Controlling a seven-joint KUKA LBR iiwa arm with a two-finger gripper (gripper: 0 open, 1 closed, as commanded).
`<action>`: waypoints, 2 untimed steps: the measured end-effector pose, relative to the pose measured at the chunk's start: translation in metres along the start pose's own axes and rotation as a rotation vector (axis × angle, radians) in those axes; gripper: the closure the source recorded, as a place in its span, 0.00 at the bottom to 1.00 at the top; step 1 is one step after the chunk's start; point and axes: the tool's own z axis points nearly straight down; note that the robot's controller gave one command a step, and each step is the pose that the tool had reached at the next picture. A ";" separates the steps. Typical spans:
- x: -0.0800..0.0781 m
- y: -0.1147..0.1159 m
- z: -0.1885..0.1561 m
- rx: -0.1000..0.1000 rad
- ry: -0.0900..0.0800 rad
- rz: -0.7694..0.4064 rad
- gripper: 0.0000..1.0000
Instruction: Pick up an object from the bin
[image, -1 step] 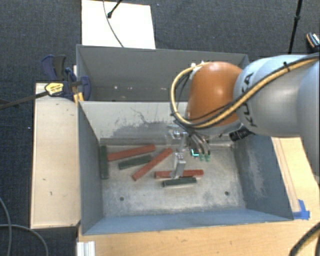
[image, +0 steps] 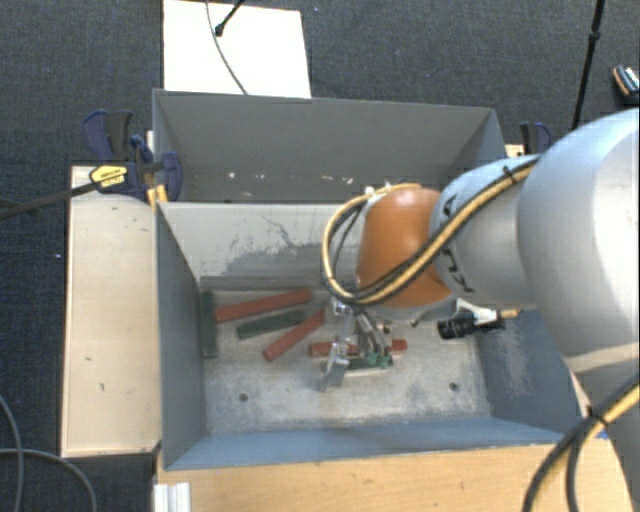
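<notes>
My gripper (image: 334, 372) is low in the middle of the bin, just below the arm's orange cover. It is right over a short red bar (image: 319, 349) that lies flat on the floor, its ends showing on either side of the gripper. A red-brown bar (image: 292, 338) lies slantwise just to the left, its upper end close to the gripper. A dark green bar (image: 270, 323) lies beside that one.
Further left, a long red bar (image: 262, 306) lies near the back slope and a dark green bar (image: 207, 322) rests along the left wall. The arm and its cover hide the bin's right middle. Bare floor stretches along the front.
</notes>
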 end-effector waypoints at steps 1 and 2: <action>-0.003 0.000 -0.004 -0.002 -0.008 0.003 1.00; -0.001 -0.080 -0.002 0.004 -0.002 0.021 1.00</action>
